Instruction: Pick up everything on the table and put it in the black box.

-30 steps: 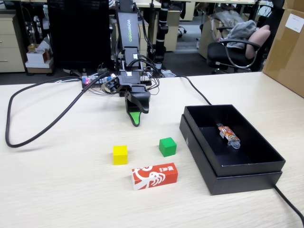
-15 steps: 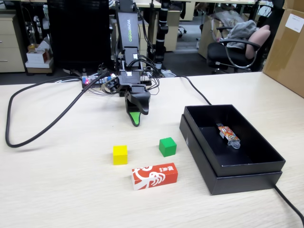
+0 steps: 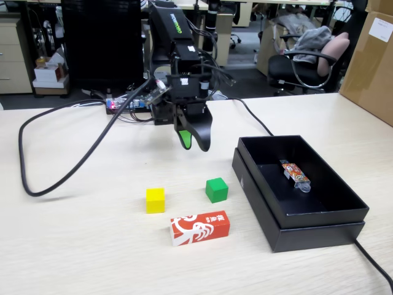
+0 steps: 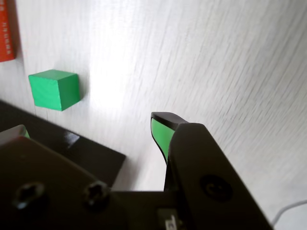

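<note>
Presently, the gripper is seen in the fixed view suspended above the table, clear of the surface and of every object, with its green-lined tip pointing downward. Nothing is held between the fingers. In the wrist view the gripper is shown with one green-padded finger at centre and a second green tip just visible at the left edge, a clear gap being left between them; the jaws are therefore parted. The green cube is located on the table below and slightly right of the gripper in the fixed view, just beside the left wall of the black box but not touching it. In the wrist view the green cube appears at upper left, near the dark edge of the black box. The yellow cube is placed to the left of the green cube in the fixed view, apart from it. The red carton lies flat in front of both cubes, nearer the camera; a sliver of the red carton is visible at the top left corner of the wrist view. An orange-patterned packet lies inside the black box. A black cable is looped across the left portion of the table.
</note>
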`<state>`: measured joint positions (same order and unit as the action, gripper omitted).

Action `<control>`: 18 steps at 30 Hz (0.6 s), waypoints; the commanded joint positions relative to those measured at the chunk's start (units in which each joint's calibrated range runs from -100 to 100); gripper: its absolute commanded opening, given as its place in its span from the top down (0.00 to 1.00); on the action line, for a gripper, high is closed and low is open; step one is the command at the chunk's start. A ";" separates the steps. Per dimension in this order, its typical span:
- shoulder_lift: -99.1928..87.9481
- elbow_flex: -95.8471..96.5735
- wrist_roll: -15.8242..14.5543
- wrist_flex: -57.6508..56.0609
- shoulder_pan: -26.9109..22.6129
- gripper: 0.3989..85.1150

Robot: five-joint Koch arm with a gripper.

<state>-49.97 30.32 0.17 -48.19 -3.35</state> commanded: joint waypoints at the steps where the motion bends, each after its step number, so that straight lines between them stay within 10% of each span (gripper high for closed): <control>1: 6.31 -12.10 -0.44 -7.14 -1.42 0.44; 18: 42.22 -49.00 -1.17 -22.78 -1.22 0.45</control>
<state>-8.04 -13.70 -1.10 -70.39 -4.91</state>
